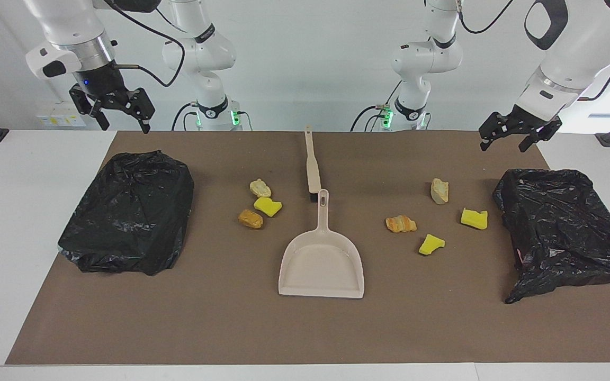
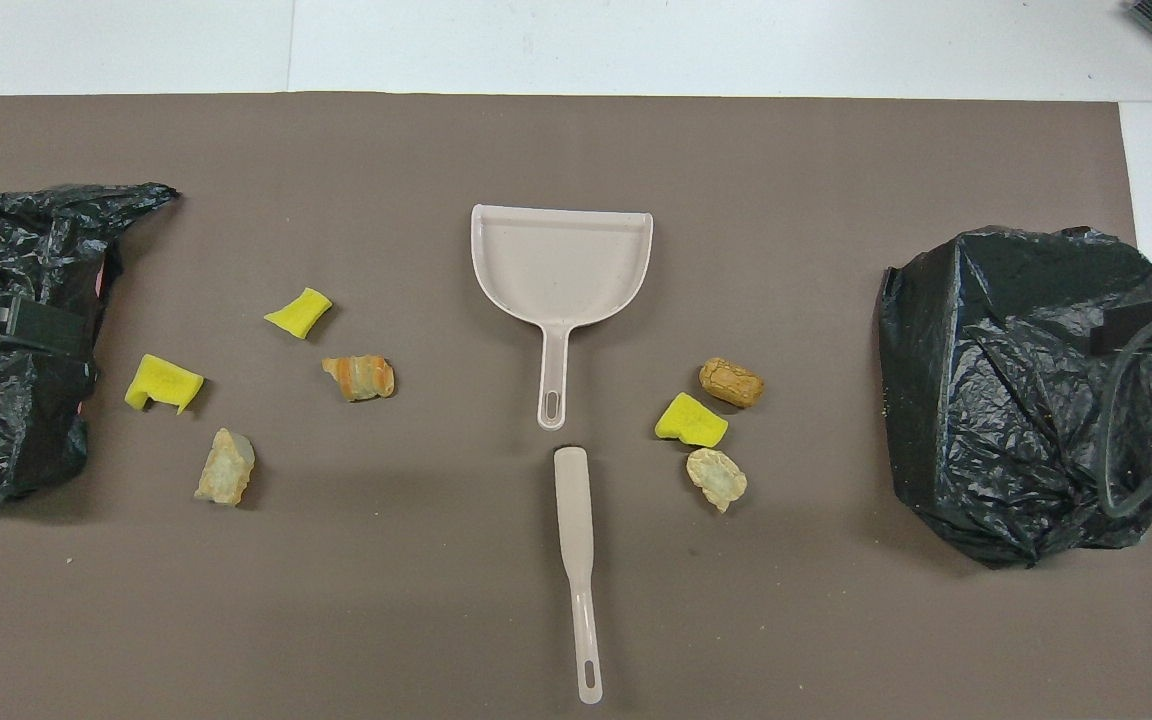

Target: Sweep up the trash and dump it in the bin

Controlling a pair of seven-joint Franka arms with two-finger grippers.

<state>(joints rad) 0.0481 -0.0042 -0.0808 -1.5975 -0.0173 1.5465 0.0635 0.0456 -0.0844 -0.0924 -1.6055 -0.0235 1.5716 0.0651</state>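
Observation:
The trash lies on the brown mat in two loose groups. Toward the right arm's end are a cream lump (image 1: 260, 187), a yellow sponge chunk (image 1: 268, 206) and an orange-brown piece (image 1: 250, 218). Toward the left arm's end are a cream lump (image 1: 439, 190), two yellow chunks (image 1: 474, 218) (image 1: 431, 244) and an orange piece (image 1: 401, 224). Between the groups lie a beige dustpan (image 1: 322, 264) and, nearer the robots, a beige brush (image 1: 311, 164). A black-bagged bin (image 1: 127, 211) sits at one end, another (image 1: 564, 227) at the other. My right gripper (image 1: 122, 124) and left gripper (image 1: 506, 144) hang open and empty above the bins.
The brown mat (image 2: 576, 600) covers most of the white table (image 1: 19, 211). The dustpan's handle points toward the robots, almost meeting the brush's head. Both arms' cables hang near the bins.

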